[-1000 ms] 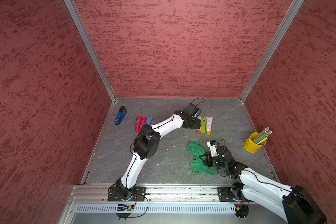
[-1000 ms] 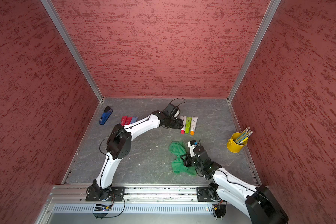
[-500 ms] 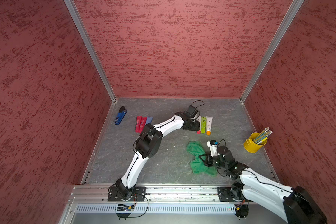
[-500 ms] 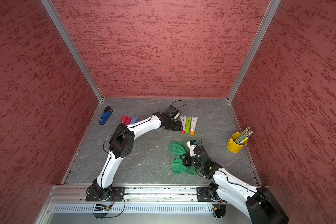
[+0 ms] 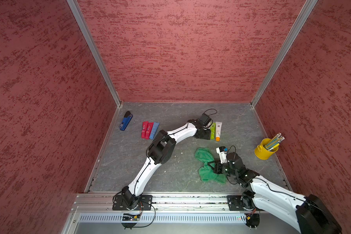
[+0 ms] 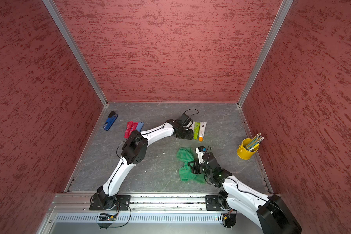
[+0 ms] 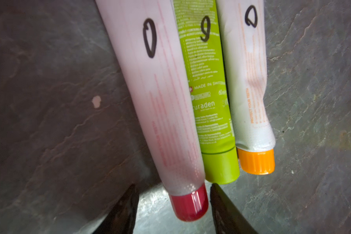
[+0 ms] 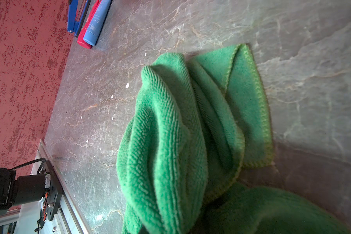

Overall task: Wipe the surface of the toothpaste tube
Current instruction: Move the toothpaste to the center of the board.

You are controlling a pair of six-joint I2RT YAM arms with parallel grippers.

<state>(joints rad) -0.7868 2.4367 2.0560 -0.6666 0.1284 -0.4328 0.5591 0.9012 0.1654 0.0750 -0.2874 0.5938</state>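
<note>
Narrowing since a second ago, the left gripper (image 7: 172, 184) is seen still unclenched astride the red cap (image 7: 188, 204) of the toothpaste tube (image 7: 160, 91), so a grasp is judged near, while the green cloth (image 5: 202, 155) is held clenched by the right gripper (image 5: 212, 166).

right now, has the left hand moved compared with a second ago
Yes. The left hand has shifted slightly toward the green tube, closing the gap seen between them earlier in both top views.

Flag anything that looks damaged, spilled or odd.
The orange-capped tube is creased and squashed near its cap. Pale specks lie scattered on the table beside the cloth.
</note>
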